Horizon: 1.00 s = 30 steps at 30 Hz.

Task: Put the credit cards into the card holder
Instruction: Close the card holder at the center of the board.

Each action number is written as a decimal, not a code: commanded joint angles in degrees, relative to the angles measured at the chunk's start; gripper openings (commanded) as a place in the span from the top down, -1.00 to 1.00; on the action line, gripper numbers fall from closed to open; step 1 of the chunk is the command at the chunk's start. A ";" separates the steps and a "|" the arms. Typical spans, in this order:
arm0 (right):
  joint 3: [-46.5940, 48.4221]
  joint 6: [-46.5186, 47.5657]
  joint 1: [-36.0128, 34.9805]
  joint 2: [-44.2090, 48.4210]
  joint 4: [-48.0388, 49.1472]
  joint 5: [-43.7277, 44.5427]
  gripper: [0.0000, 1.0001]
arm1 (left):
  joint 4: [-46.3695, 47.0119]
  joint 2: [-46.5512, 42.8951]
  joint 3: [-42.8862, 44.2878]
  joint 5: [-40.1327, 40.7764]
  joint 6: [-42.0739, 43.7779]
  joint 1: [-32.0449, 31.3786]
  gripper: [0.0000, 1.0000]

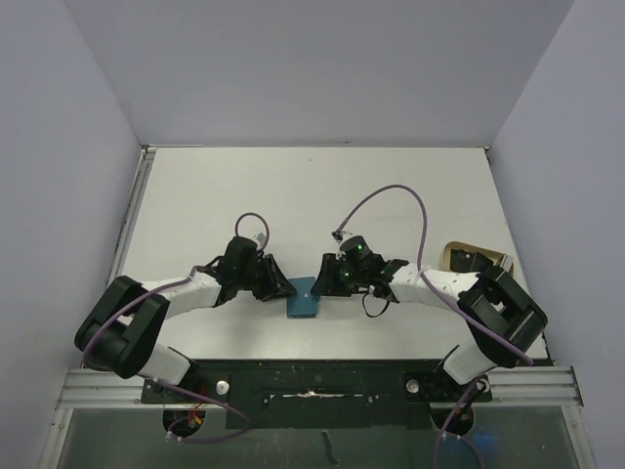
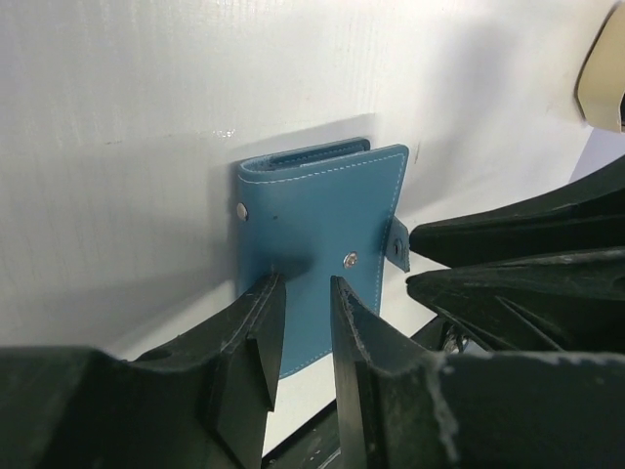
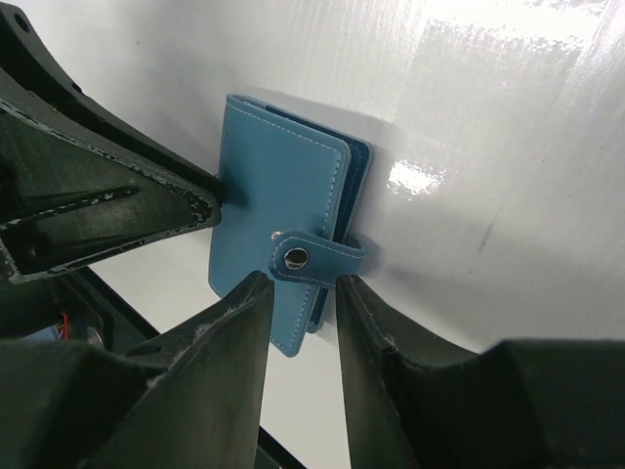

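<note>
In the near middle of the white worktop (image 1: 312, 195) lies the card holder (image 1: 302, 299). It is small and teal-blue, and it lies flat. It is folded shut. Its snap tab (image 3: 314, 258) wraps round one edge, and a little metal stud shows on the tab.

The two hands come at the card holder from both sides. The left hand (image 1: 280, 286) is at its left side and the right hand (image 1: 325, 280) is at its right side. The card holder sits between them, and the two hands are very near each other.

The left hand is open only a little. Its two black fingers (image 2: 266, 327) stand a narrow gap apart over the blue cover, and the cover shows in the gap. The cover is wider than the gap, so the hand is not holding it. In the right wrist view, the tip of the left hand touches the left edge of the card holder.

The right hand is open a little too. Its fingers (image 3: 239, 322) stand apart just beside the snap tab, one on each side of it. I cannot tell if they touch the tab.

A tan thing (image 1: 467, 256) sits at the right edge of the worktop, well apart from the card holder. It is too small to tell what it is.
</note>
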<state>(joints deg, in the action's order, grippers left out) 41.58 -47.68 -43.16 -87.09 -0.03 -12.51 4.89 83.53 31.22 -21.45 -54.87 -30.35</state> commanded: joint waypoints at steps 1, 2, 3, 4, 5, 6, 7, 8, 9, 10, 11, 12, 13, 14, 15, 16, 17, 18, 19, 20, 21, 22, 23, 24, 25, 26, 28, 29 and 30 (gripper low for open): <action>1.62 -0.49 0.18 -1.22 3.64 -1.83 0.34 | 3.86 1.54 0.24 -0.46 0.55 -0.41 0.51; 1.73 -0.46 0.15 -1.36 3.63 -1.94 0.34 | 3.71 1.74 0.31 -0.14 0.60 -0.46 0.51; 1.87 -0.48 0.10 -1.52 3.56 -2.02 0.34 | 3.41 1.86 0.39 0.14 0.68 -0.47 0.51; 2.10 -0.42 0.11 -1.63 3.56 -2.17 0.34 | 2.97 2.02 0.60 0.43 0.79 -0.56 0.52; 2.36 -0.28 0.02 -1.86 3.36 -2.34 0.34 | 2.56 2.12 0.78 0.66 1.01 -0.54 0.52; 2.69 -0.18 0.05 -2.20 3.22 -2.48 0.34 | 2.32 2.14 0.89 0.83 1.10 -0.66 0.52; 3.05 -0.07 -0.06 -2.47 3.08 -2.58 0.35 | 2.13 2.12 1.01 0.92 1.16 -0.67 0.52; 3.33 0.02 -0.10 -2.91 2.98 -2.71 0.36 | 2.07 2.08 1.03 1.01 1.17 -0.68 0.52; 3.56 0.16 -0.23 -3.05 2.87 -2.84 0.37 | 1.94 2.12 1.10 1.10 1.16 -0.74 0.52; 3.85 0.28 -0.31 -3.20 2.82 -3.04 0.38 | 1.78 2.14 1.13 1.25 1.21 -0.76 0.52; 4.31 0.56 -0.50 -3.38 2.58 -3.22 0.38 | 1.61 2.23 1.20 1.38 1.30 -0.76 0.52; 4.77 0.90 -0.66 -3.43 2.06 -3.37 0.38 | 1.32 2.31 1.28 1.56 1.41 -0.74 0.52; 5.38 1.38 -0.77 -3.44 1.34 -3.15 0.38 | 1.14 2.34 1.30 1.65 1.43 -0.76 0.52; 5.87 1.58 -0.83 -3.42 0.73 -2.73 0.38 | 1.10 2.44 1.30 1.75 1.49 -0.80 0.52; 6.03 1.69 -0.81 -3.28 0.40 -2.39 0.36 | 1.09 2.55 1.22 1.76 1.44 -0.85 0.52; 6.13 1.71 -0.79 -3.19 0.24 -2.30 0.33 | 1.21 2.63 1.13 1.76 1.44 -0.85 0.52; 6.26 1.71 -0.78 -3.30 0.01 -2.09 0.32 | 1.38 2.81 1.05 1.70 1.37 -0.90 0.52; 6.50 1.71 -0.79 -3.53 -0.24 -2.00 0.32 | 1.44 2.83 1.03 1.60 1.34 -0.94 0.52; 6.64 1.69 -0.84 -3.88 -0.31 -1.99 0.32 | 1.52 2.94 1.03 1.59 1.27 -0.94 0.52; 6.67 1.63 -0.94 -4.21 -0.22 -2.11 0.32 | 1.60 2.97 1.08 1.55 1.17 -1.02 0.52; 6.75 1.44 -1.13 -4.63 -0.05 -2.27 0.32 | 1.62 3.04 1.12 1.51 1.17 -1.07 0.52; 6.76 1.33 -1.25 -5.13 0.02 -2.44 0.33 | 1.70 2.98 1.12 1.50 1.09 -1.11 0.52; 6.83 1.20 -1.34 -5.57 0.15 -2.57 0.33 | 1.71 3.03 1.12 1.52 1.04 -1.18 0.52; 6.89 1.11 -1.51 -5.99 0.20 -2.60 0.34 | 1.76 3.04 1.17 1.50 1.00 -1.20 0.52; 6.93 1.02 -1.68 -6.30 0.36 -2.68 0.34 | 1.72 3.03 1.08 1.50 1.00 -1.24 0.52; 7.05 1.08 -1.81 -6.55 0.44 -2.81 0.34 | 1.77 3.04 1.04 1.49 0.93 -1.26 0.52; 7.27 1.01 -2.01 -7.02 0.34 -2.94 0.35 | 1.79 3.04 1.03 1.59 0.84 -1.33 0.52; 7.37 0.88 -2.02 -7.18 0.24 -2.95 0.36 | 1.79 2.92 1.04 1.59 0.75 -1.38 0.52; 7.37 0.84 -2.08 -7.28 0.21 -2.91 0.36 | 1.79 2.91 1.06 1.59 0.73 -1.39 0.52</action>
<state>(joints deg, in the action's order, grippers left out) 46.78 -46.89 -44.36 -93.65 -0.95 -14.68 6.35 85.21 31.29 -21.23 -54.87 -30.83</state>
